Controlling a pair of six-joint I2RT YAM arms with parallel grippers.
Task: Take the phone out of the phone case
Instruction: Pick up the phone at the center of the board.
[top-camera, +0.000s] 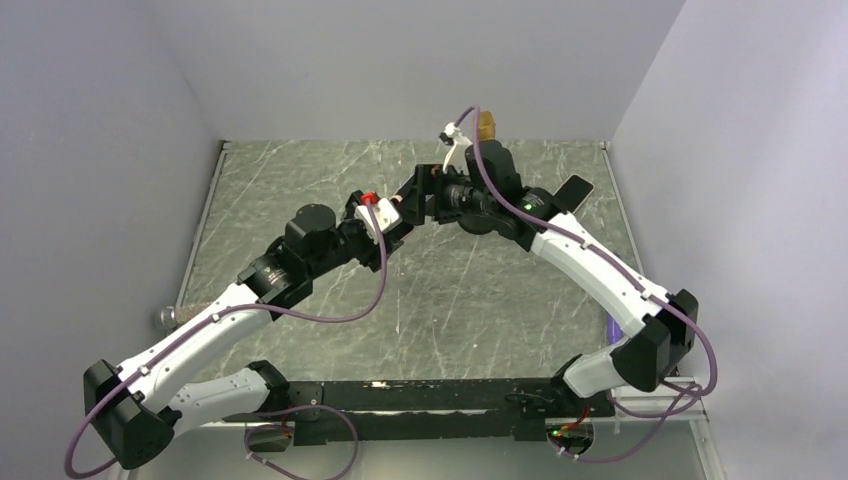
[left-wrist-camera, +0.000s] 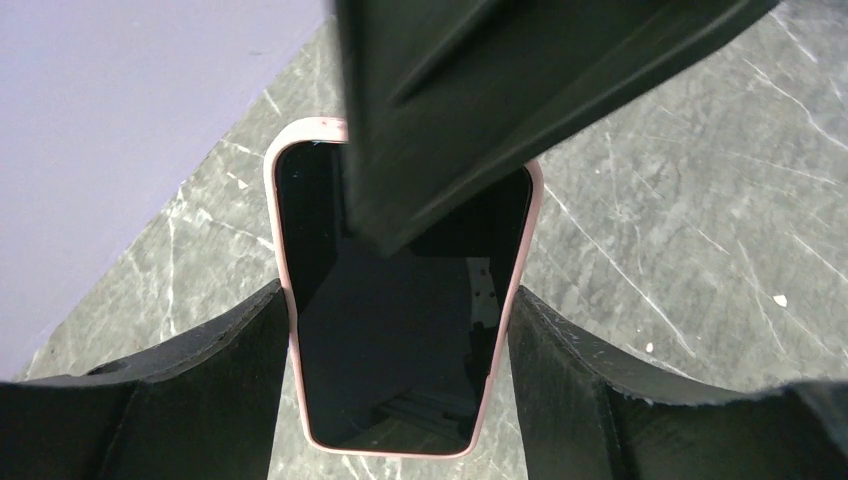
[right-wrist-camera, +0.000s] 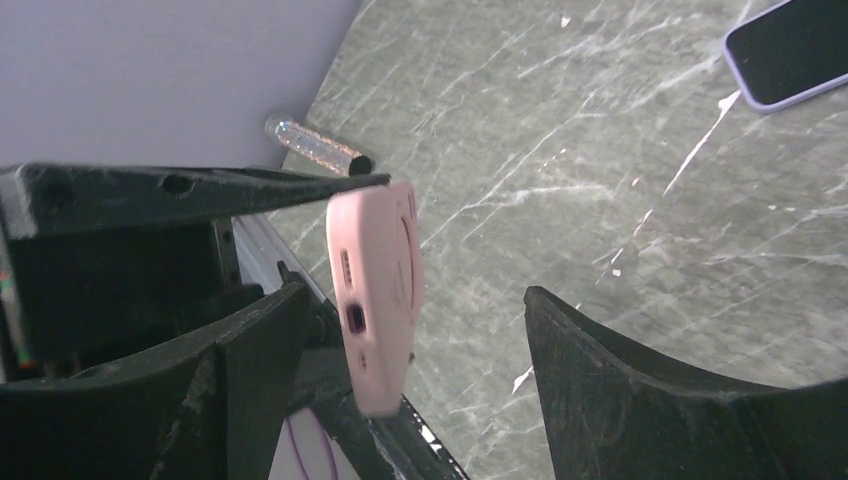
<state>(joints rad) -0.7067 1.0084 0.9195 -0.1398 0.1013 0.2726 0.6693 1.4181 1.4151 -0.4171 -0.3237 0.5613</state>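
Note:
A phone (left-wrist-camera: 400, 345) with a black screen sits in a pink phone case (left-wrist-camera: 282, 240), held in the air above the table. My left gripper (left-wrist-camera: 400, 298) is shut across its width, one finger (left-wrist-camera: 230, 380) pressed on each long edge. In the top view the two grippers meet at mid-table, the left gripper (top-camera: 398, 212) facing the right gripper (top-camera: 425, 192), and the phone is hidden there. My right gripper (right-wrist-camera: 415, 295) stands open around one end of the pink phone case (right-wrist-camera: 380, 290). Its left finger is near the case and its right finger (right-wrist-camera: 640, 390) is well apart.
A second phone (right-wrist-camera: 790, 50) in a lavender case lies screen up on the grey marble table (top-camera: 450, 300), near the back right (top-camera: 575, 192). A glittery tube (right-wrist-camera: 315, 147) lies by the table's left edge (top-camera: 165, 318). Purple walls close in on three sides.

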